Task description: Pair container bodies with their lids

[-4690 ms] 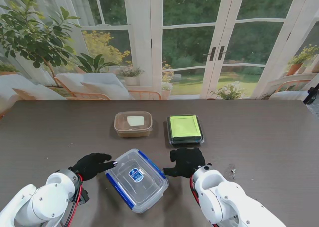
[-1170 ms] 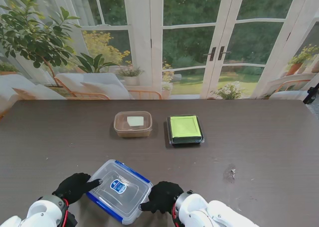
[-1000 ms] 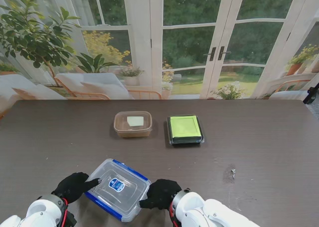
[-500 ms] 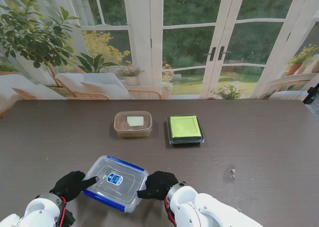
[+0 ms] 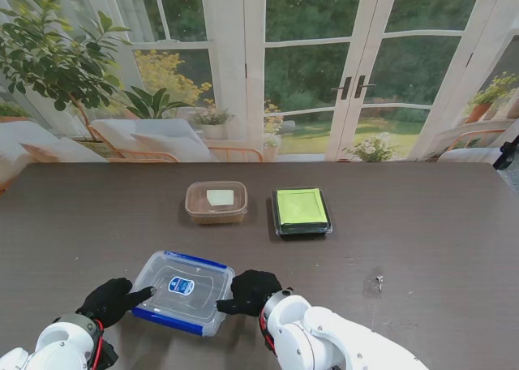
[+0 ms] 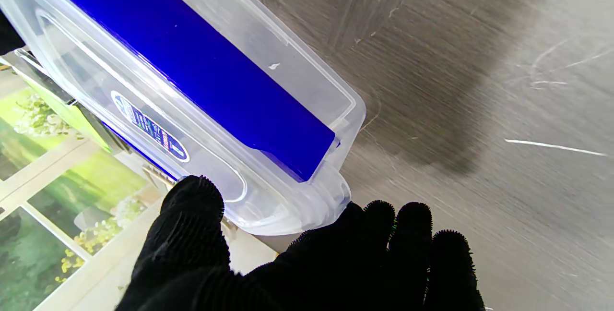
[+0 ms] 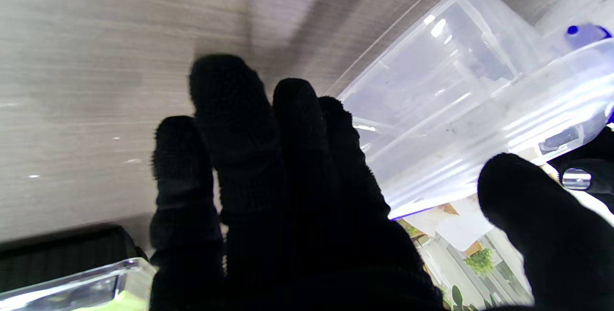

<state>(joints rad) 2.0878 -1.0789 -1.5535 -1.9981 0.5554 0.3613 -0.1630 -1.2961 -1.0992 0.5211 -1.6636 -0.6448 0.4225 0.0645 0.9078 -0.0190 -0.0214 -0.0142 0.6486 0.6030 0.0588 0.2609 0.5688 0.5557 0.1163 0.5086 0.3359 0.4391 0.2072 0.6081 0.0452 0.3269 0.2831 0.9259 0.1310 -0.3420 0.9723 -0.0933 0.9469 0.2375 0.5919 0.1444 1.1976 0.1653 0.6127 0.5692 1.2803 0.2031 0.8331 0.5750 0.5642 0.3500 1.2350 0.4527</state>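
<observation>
A clear lidded container (image 5: 180,291) with blue side clips and a blue label sits between my two black-gloved hands, near me and left of centre. My left hand (image 5: 113,299) grips its left end; in the left wrist view the thumb lies on the lid and the fingers (image 6: 407,234) curl under the container's (image 6: 192,85) corner. My right hand (image 5: 247,290) holds the right end, with the container (image 7: 455,109) between its fingers (image 7: 288,157) and its thumb. A shadow lies on the table beneath the container.
Farther from me stand a brown translucent container (image 5: 216,202) with a pale patch on its lid and a black container with a lime-green lid (image 5: 302,210). A small white speck (image 5: 378,281) lies to the right. The dark wooden table (image 5: 438,224) stretches wide on both sides.
Both hands have carried the clear container to the left and turned it, so its long side now runs nearly across the table. Earlier it stood farther right and more askew.
</observation>
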